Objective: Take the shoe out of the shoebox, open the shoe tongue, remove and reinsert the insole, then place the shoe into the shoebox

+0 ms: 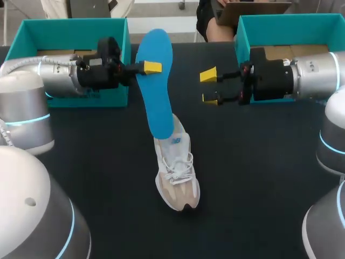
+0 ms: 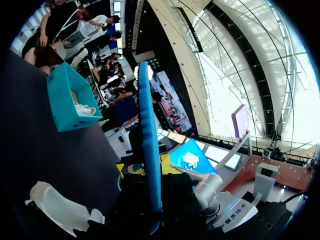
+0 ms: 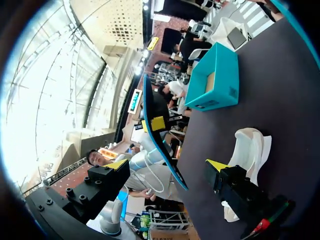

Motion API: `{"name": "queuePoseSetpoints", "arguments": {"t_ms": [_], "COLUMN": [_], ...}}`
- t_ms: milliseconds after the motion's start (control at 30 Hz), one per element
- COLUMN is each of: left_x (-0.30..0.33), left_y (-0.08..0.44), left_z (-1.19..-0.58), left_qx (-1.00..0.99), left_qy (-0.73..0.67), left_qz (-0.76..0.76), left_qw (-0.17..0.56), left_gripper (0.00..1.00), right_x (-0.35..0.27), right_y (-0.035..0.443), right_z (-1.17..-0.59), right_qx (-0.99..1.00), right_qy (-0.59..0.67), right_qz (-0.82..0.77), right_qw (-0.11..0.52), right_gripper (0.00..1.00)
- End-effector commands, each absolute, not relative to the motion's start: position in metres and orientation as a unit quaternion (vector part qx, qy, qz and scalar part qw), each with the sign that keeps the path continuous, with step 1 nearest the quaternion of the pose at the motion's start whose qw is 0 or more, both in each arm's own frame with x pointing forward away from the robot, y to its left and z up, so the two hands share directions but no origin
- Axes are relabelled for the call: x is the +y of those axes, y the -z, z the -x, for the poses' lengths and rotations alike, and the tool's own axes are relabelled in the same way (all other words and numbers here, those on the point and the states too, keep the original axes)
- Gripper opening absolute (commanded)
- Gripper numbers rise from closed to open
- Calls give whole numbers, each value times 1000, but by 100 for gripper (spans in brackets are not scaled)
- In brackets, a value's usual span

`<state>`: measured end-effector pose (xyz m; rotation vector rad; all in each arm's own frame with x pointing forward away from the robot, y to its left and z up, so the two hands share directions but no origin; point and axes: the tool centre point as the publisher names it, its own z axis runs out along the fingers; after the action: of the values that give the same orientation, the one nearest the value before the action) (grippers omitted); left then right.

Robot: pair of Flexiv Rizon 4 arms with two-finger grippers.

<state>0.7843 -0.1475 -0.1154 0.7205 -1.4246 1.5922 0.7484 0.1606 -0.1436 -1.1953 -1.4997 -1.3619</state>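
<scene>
A long blue insole (image 1: 155,81) hangs tilted above the table, its lower end over the heel of the white shoe (image 1: 176,175). My left gripper (image 1: 149,68) is shut on the insole's upper half, one yellow tip on its near face. The shoe stands on the dark table with its toe toward me. My right gripper (image 1: 209,87) is open beside the insole, a short gap away, with nothing between its fingers. In the left wrist view the insole (image 2: 149,150) shows edge-on, with the shoe (image 2: 57,206) below. In the right wrist view my right gripper (image 3: 167,165) faces the insole (image 3: 161,142) and shoe (image 3: 250,147).
Two teal shoeboxes stand at the back of the table, one on the left (image 1: 32,29) behind my left arm, one on the right (image 1: 294,24) behind my right arm. The dark tabletop (image 1: 253,178) runs wide around the shoe.
</scene>
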Motion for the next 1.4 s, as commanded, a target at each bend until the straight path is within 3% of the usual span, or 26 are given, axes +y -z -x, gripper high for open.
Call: {"name": "queuePoseSetpoints", "arguments": {"t_ms": [33,267,433,967,1133,1400], "left_x": [-142,-137,-141,-143,-141,-137], "left_y": [103,96,98,101,109,113], "left_z": [-787,-798,-811,-811,-818,-829], "left_qx": [-601,-629,-639,-647,-619,-603], "left_qy": [-739,-773,-760,-758,-761,-702], "left_qz": [-145,37,118,85,155,292], "left_qw": [269,81,-10,3,-121,-241], "left_gripper": [0,0,0,0,0,0], "right_x": [163,163,163,163,163,163], "right_y": [144,144,144,144,144,144], "right_z": [-749,-749,-749,-749,-749,-749], "right_qx": [-588,-588,-588,-588,-588,-588], "right_qy": [534,534,534,534,534,534], "right_qz": [470,470,470,470,470,470], "right_qw": [384,384,384,384,384,384], "right_gripper": [100,100,100,100,100,100]}}
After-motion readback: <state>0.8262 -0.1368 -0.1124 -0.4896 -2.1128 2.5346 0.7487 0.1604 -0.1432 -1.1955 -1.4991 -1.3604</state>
